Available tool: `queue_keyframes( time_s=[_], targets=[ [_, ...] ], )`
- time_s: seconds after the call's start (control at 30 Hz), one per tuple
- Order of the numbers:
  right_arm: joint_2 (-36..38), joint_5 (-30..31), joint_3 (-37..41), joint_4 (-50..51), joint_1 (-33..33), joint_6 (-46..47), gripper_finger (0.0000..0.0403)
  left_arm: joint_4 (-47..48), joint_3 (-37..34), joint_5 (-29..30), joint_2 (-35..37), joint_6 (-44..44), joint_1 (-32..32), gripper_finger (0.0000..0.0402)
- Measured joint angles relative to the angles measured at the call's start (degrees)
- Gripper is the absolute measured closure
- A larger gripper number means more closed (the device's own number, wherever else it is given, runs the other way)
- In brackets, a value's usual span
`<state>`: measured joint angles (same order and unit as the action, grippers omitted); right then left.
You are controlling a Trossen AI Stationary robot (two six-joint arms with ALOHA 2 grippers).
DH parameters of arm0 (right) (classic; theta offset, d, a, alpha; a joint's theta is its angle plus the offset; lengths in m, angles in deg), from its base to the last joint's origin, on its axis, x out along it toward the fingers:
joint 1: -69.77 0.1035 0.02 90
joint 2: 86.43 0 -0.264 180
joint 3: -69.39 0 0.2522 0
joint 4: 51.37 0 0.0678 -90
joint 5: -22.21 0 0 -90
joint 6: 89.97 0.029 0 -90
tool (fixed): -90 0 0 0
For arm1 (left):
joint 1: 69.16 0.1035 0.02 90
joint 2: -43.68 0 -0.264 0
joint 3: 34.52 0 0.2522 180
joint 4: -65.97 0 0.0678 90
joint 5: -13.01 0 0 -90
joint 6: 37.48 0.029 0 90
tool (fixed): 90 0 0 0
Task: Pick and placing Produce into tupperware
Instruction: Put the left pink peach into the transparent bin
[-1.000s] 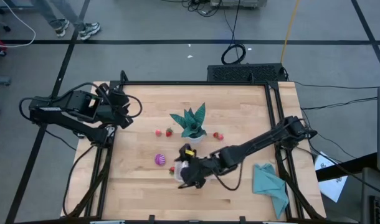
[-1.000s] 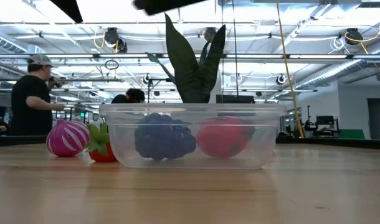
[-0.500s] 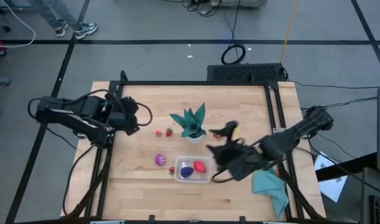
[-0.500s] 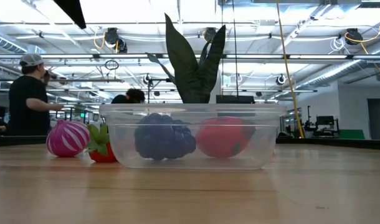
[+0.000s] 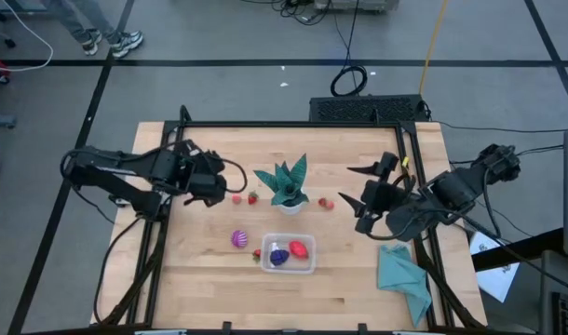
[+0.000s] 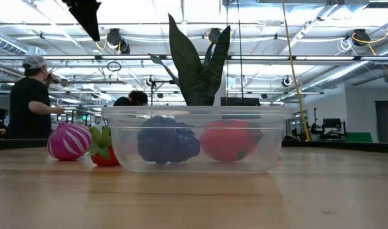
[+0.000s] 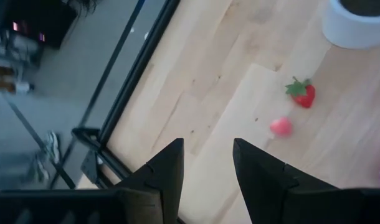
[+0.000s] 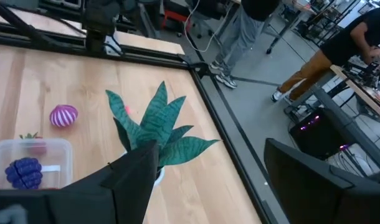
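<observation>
Left pincer [image 5: 221, 186] narrowly open near strawberry [image 5: 253, 197]: light, stiff, likely slippery; grip its body; right pincer [image 5: 363, 197] wide

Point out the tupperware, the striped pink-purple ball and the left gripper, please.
tupperware [image 5: 307, 267]: high view, on its clear rim at the right corner.
striped pink-purple ball [image 6: 69, 141]: low view, on its middle.
left gripper [image 7: 207, 169]: left wrist view, midway between its open fingertips.

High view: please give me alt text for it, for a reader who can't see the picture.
A clear tupperware on a wooden table holds a dark purple piece and a larger red piece. A pink-purple ball and strawberries lie outside near a teal potted plant. Both end effectors, left and right, are open above the table.
</observation>
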<state>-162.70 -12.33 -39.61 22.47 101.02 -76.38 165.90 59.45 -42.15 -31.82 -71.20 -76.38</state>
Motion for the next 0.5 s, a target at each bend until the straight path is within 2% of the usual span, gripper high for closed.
queue_keyframes(
  time_s=[0.27,0.5],
  targets=[
    [-1.3,-0.4,0.0,0.0,0.0,-2.9,0.0122,-1.4,-0.7,-6.8,0.0,-5.7,11.5,0.0256],
    [-1.4,-1.7,0.0,0.0,0.0,-3.8,0.0122,-13.3,-11.4,-18.2,0.0,-3.8,19.6,0.0256]
  ],
)
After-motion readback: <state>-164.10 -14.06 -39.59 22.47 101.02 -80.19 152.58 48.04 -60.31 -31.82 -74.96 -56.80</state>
